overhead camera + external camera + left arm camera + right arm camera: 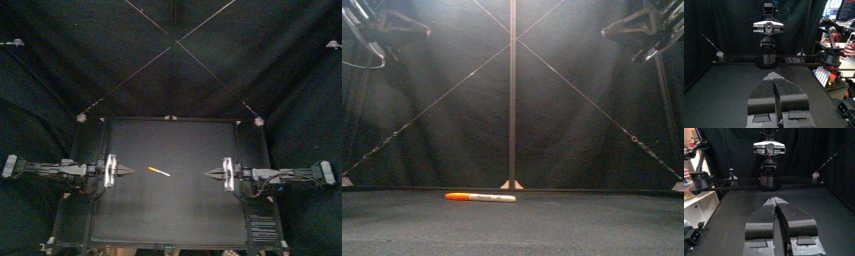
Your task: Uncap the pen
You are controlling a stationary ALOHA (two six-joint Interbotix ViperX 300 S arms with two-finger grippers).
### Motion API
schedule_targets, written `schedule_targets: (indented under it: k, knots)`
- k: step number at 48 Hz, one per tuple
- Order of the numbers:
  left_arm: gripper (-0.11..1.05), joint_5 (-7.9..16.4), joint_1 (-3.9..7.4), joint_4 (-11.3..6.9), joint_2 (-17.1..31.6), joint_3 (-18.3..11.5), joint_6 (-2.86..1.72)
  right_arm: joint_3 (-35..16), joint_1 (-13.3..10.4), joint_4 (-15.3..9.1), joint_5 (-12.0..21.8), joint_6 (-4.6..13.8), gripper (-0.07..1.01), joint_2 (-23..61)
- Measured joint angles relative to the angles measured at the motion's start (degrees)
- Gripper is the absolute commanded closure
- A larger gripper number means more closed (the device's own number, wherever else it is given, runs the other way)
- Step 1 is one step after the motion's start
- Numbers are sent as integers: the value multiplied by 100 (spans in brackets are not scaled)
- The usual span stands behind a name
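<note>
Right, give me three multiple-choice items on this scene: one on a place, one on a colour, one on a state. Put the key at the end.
1. Where does the pen lie?
A. On the table, between the left hand and the right hand
B. Hanging over the front edge
C. Clamped in one hand

2. What colours is the pen?
A. Blue and black
B. Orange and white
C. All green

3. How do the two hands stand?
A. Both wide open
B. One shut on the pen
C. Both shut, holding nothing

Key:
1 A: the top view shows it flat on the table between the two tips.
2 B: the front view shows an orange end on a white body.
3 C: each wrist view shows its jaws meeting with nothing between them.
</note>
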Motion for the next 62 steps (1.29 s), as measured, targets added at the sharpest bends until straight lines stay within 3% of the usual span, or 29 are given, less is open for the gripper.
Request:
schedule_targets:
  k: [2, 4, 8, 10, 13, 14, 18, 22, 25, 28, 34, 36, 38, 39, 41, 45, 48, 55, 59, 62]
  knots:
    - [98, -35, 0, 0, 53, 0, 18, 0, -9, 0, -35, 0, 92, 35]
    - [92, -167, 18, 18, 378, 0, 26, -53, -97, 26, -334, 18, 88, 501]
    - [89, -396, 97, 35, 1072, 0, 26, -633, -431, 237, -650, 88, 77, 2355]
    - [86, -413, 193, 44, 1389, -44, 26, -1028, -563, 501, -659, 79, 63, 3120]
    - [75, -413, 483, 9, 1740, -70, 26, -1591, -738, 949, -606, 105, 34, 4271]
    - [70, -413, 527, -18, 1802, -70, 18, -1723, -782, 1055, -571, 105, 23, 4544]
    - [48, -413, 686, -62, 2039, -70, 18, -2417, -870, 1160, -308, 70, -3, 5695]
    - [32, -413, 747, -62, 2092, -26, 9, -3111, -879, 923, 220, 18, -3, 6618]
    - [30, -413, 756, -70, 2101, 9, 9, -3612, -888, 510, 729, 53, -3, 7154]
    - [30, -413, 765, -70, 2101, 26, 18, -3902, -923, 343, 1081, 88, 0, 7427]
    - [29, -422, 765, -70, 2127, 62, 9, -3981, -984, 202, 1354, 88, 37, 7550]
    - [28, -404, 773, -79, 2259, 35, 9, -3990, -976, 105, 1494, 79, 40, 7532]
    - [28, -325, 765, -62, 2646, -211, 26, -3902, -976, -53, 1731, 70, 40, 7286]
    - [28, -264, 773, -35, 2830, -352, 35, -3850, -976, -105, 1767, 88, 40, 7119]
    - [25, 158, 773, 158, 3296, -738, 53, -3630, -976, -211, 1802, 70, 40, 6583]
    - [3, 624, 782, 378, 3647, -1160, 53, -3182, -976, -272, 1793, 79, 40, 5827]
    - [-5, 659, 782, 519, 3753, -1213, 44, -3023, -958, -272, 1731, 79, 40, 5607]
    - [-5, 677, 817, 580, 4280, -1477, 44, -3006, -826, -281, 1617, 79, 40, 5572]
    - [-3, 686, 905, 580, 4702, -1705, 44, -3006, -800, -272, 1564, 79, 40, 5572]
    - [8, 686, 923, 580, 4790, -1784, 53, -3006, -791, -281, 1556, 79, 40, 5572]
